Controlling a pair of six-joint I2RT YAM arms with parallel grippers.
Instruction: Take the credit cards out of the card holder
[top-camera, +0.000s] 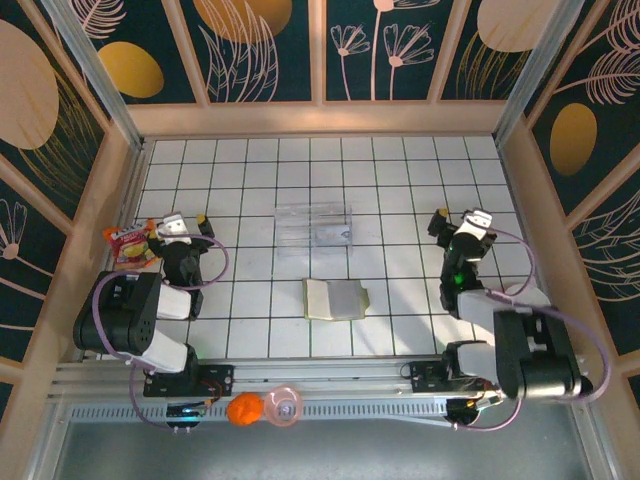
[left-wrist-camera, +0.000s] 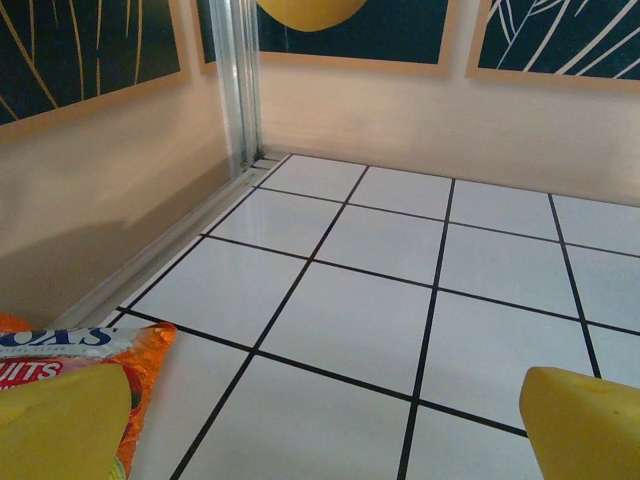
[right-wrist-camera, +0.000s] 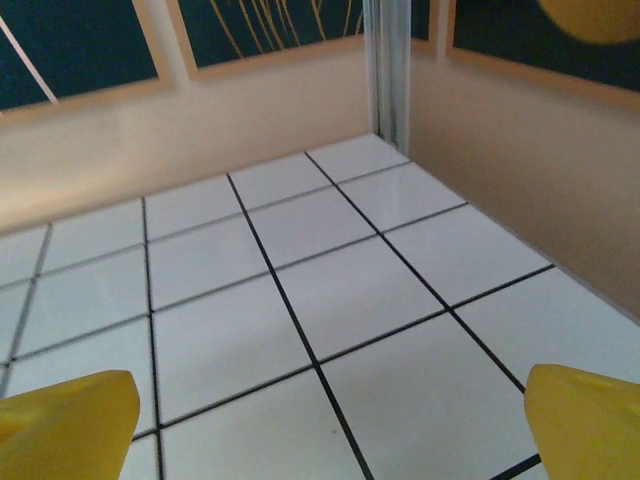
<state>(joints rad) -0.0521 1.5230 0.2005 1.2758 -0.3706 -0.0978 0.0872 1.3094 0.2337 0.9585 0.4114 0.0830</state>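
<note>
**A:** What is found nearest on the white tiled worktop (top-camera: 250, 170)?

**B:** The small olive-green bifold card holder (top-camera: 335, 298) is seen lying opened flat, pale inside up. It is placed between the two arms and well apart from both. The thin pale credit cards cannot be told apart from the lining, so they are judged to be in its pockets.

**A:** And further out?

**B:** The left hand (top-camera: 177, 224) is held spread wide with nothing pinched, one yellow fingertip just beside the crinkled orange snack bag (top-camera: 130, 243). The right hand (top-camera: 463, 222) is also spread wide and held empty over bare tiles. Between the two hands, a clear plastic tray (top-camera: 314, 225) is set.

**A:** Which step is in hand, then?

**B:** The first reach is judged not yet begun. A hand must be brought back and down to the card holder. Probably the cover is to be pinned by one hand while a card's edge is pinched by the other. A fine, shallow grip is called for, since thin cards are easily missed and the card holder could be dragged.
</note>
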